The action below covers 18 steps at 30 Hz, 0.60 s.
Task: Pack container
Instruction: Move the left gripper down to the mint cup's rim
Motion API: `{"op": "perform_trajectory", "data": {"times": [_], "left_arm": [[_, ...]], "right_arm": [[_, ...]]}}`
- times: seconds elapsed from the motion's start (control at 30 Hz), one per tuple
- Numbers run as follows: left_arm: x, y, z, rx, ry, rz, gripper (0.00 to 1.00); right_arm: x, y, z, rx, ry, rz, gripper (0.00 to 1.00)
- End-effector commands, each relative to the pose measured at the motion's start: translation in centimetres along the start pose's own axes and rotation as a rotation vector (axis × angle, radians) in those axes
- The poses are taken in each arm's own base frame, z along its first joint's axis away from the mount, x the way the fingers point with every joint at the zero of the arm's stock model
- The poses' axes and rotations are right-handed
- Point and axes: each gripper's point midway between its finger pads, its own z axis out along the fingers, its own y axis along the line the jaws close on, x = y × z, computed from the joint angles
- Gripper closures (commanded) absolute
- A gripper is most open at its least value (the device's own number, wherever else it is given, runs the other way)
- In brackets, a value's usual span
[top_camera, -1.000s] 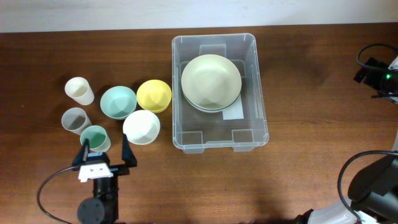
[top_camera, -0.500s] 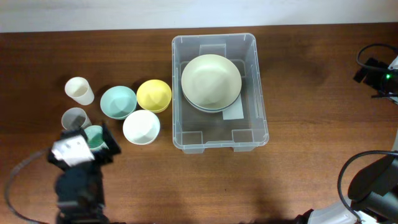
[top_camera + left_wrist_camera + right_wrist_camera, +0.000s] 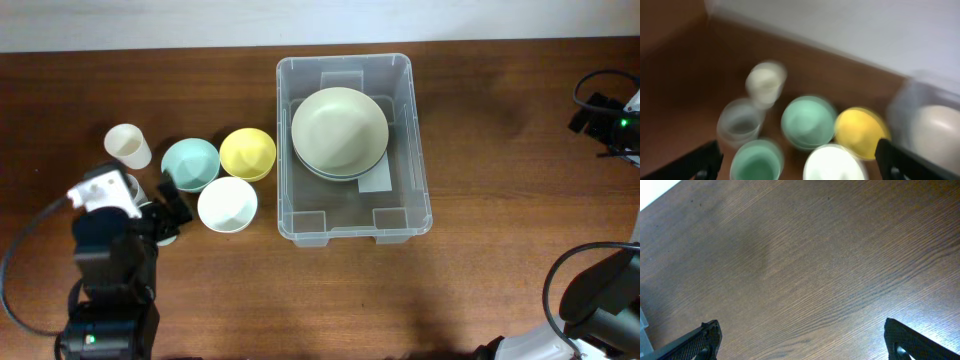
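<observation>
**A:** What has changed?

**B:** The left tool (image 3: pixel 797 161) has come up from the near edge of the bench (image 3: pixel 500 250). It now hangs over the mint cup (image 3: pixel 756 160) with its fingers (image 3: pixel 702 162) spread wide, holding nothing. I judge a cup pick comes next.

**A:** And the right tool?

**B:** The right tool (image 3: pixel 802 342) is also spread, over bare bench.

**A:** Where is the container?

**B:** The container (image 3: pixel 350 215) sits right of the bench's middle, toward the far edge. Its mouth faces up and its long axis runs from far edge to near edge. Stacked pale bowls (image 3: pixel 339 130) fill its far end, and the near end looks free.
</observation>
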Motion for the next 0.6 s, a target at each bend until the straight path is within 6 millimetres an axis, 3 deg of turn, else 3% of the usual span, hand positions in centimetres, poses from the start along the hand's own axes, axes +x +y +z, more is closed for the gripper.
{"op": "perform_trajectory", "data": {"times": [0.0, 0.03, 0.1, 0.23, 0.47, 0.57], "left_arm": [[1.7, 5.9, 0.4, -0.327, -0.001, -0.395, 0.11], [2.4, 6.6, 0.7, -0.364, 0.023, -0.426, 0.24], [3.6, 7.6, 1.6, -0.415, 0.075, -0.463, 0.27], [5.8, 9.2, 4.0, -0.461, 0.190, -0.527, 0.05], [10.1, 11.6, 6.9, -0.510, 0.397, -0.634, 0.08], [12.2, 11.0, 8.1, -0.479, 0.501, -0.654, 0.10]], "right_arm": [[-0.9, 0.0, -1.4, 0.006, -0.039, 0.001, 0.01], [-0.9, 0.0, -1.4, 0.006, -0.039, 0.001, 0.01], [-0.9, 0.0, -1.4, 0.006, -0.039, 0.001, 0.01], [-0.9, 0.0, -1.4, 0.006, -0.039, 0.001, 0.01], [-0.9, 0.0, -1.4, 0.006, -0.039, 0.001, 0.01], [-0.9, 0.0, -1.4, 0.006, -0.039, 0.001, 0.01]]}}
